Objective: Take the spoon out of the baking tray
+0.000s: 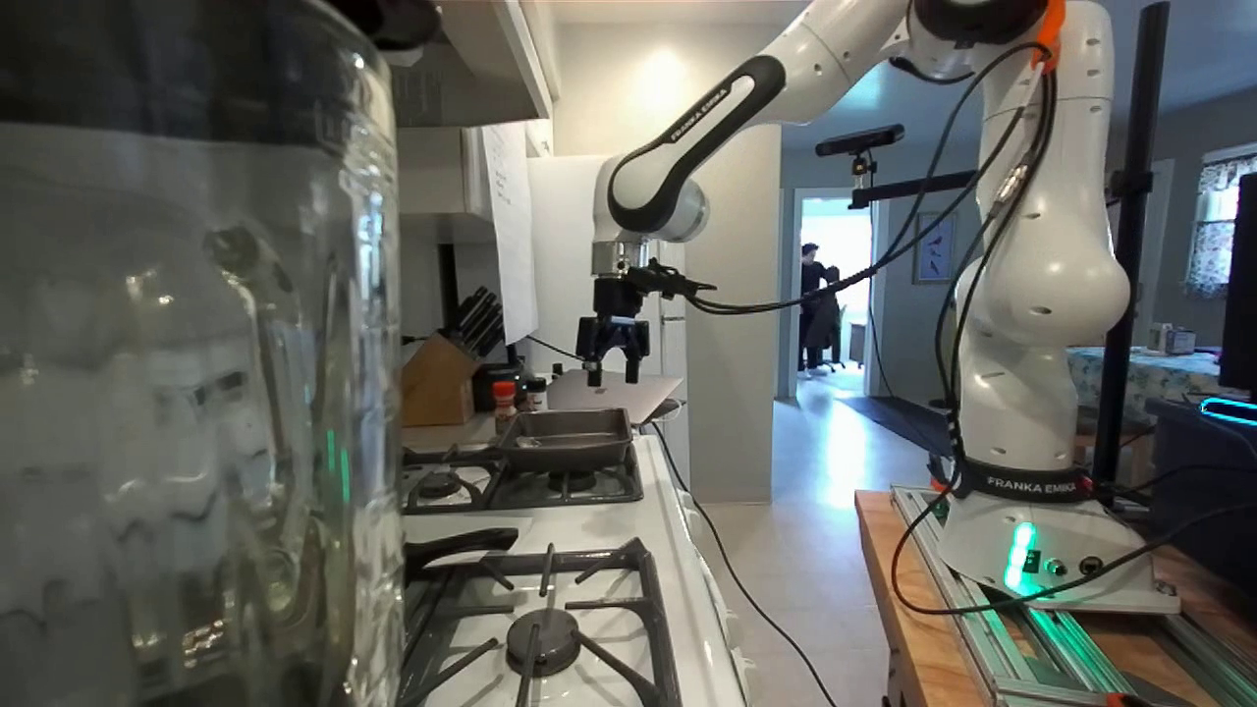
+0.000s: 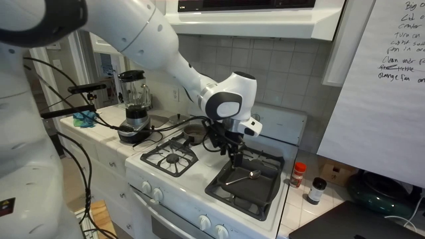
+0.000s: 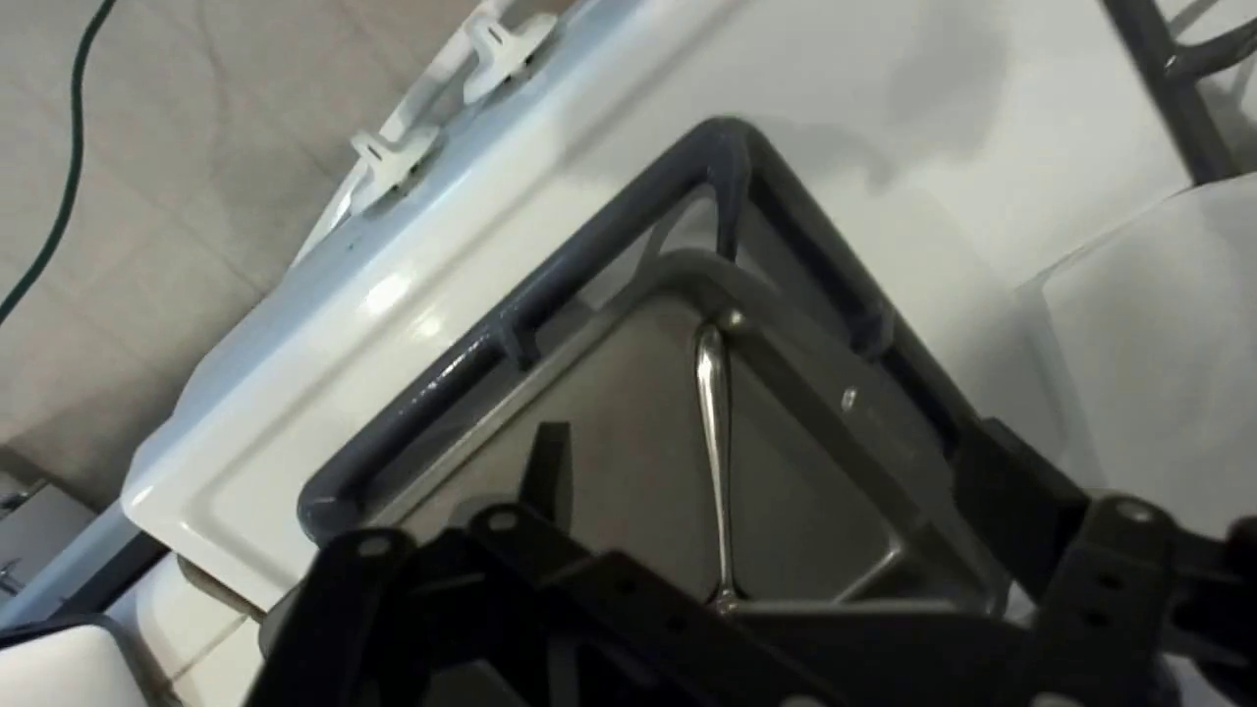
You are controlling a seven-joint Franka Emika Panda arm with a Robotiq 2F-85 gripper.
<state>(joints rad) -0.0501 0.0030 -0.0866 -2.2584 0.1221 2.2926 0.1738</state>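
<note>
Metal spoon [image 3: 717, 442] lying in the baking tray [image 2: 255, 189], below and to the near right of the tool [image 1: 613, 373]. Fingers [image 3: 550, 471] apart, nothing held. Handle end toward the tray's near left corner, bowl rightward and farther. In the wrist view the handle shows beneath the gap, closer to the near right finger, long axis roughly square to the closing line; likely calls for slight centring, then descent.

White arm [image 1: 1053, 280], black gripper [image 1: 614, 373]

Arm [image 1: 715, 113] reads "FRANKA EMIKA", paper [image 2: 375, 116] "turn on"
</note>
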